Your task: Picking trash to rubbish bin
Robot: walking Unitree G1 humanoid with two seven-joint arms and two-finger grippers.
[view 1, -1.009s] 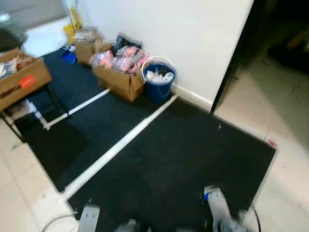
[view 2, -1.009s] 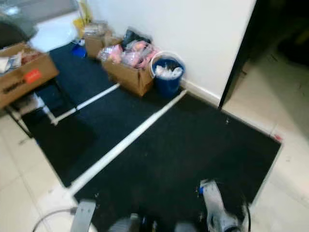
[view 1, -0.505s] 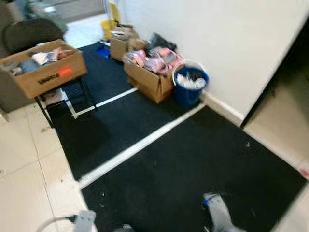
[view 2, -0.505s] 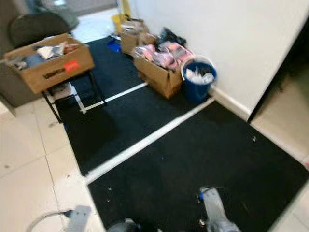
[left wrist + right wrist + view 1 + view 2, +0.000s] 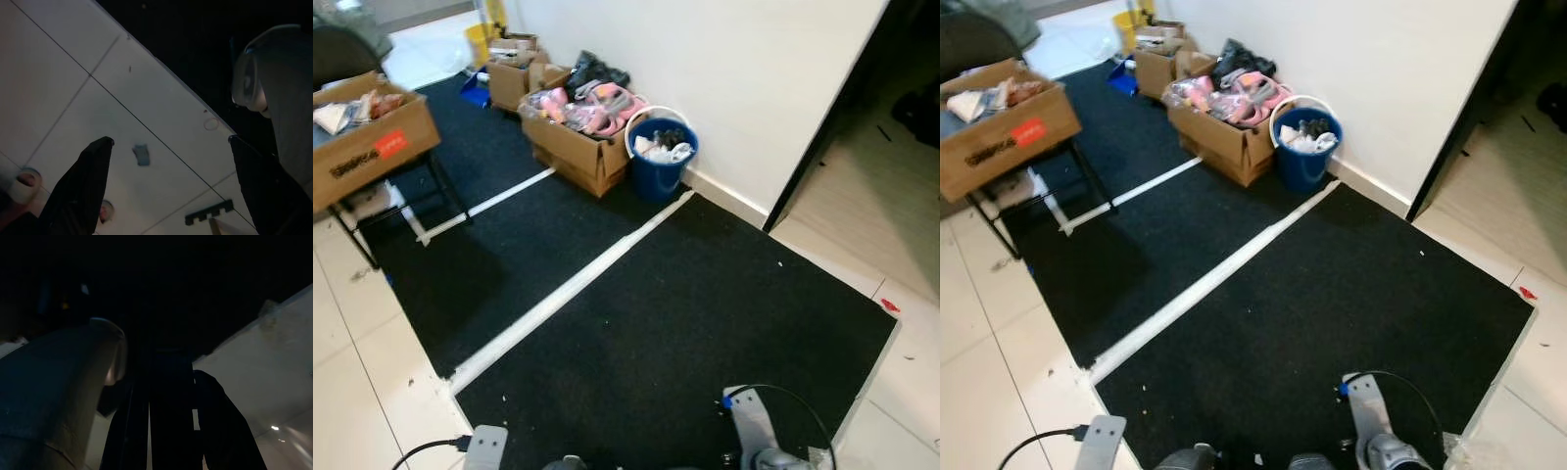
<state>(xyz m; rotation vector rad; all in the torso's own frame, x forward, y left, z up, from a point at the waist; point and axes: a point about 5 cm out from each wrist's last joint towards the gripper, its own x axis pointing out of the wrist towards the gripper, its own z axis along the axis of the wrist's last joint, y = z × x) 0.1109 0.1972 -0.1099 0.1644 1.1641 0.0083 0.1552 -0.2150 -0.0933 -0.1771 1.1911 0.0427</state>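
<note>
I judged this to be the approach step: I was on the black mat (image 5: 636, 323) facing the bin (image 5: 663, 160), which stood against the white wall (image 5: 724, 88), well apart from me, already part full of white and dark scraps. My left gripper (image 5: 166, 191) hung idle over pale tiles with its jaws wide and nothing between them. My right gripper (image 5: 166, 421) hung in deep shade; I could not tell how its jaws stood, nor whether they held any trash. The next move, as I read it, called for walking up the mat toward the bin, along the white strip (image 5: 568, 289) that runs to its foot, and stopping near enough for an arm to reach over the rim. Counting: one bin; one open box (image 5: 573, 147) of pink things touching the bin's left side; two smaller boxes (image 5: 514, 80) further along the wall beyond it; one box on a stand (image 5: 367, 137) well left of the bin; one white strip nearer that stand.
</note>
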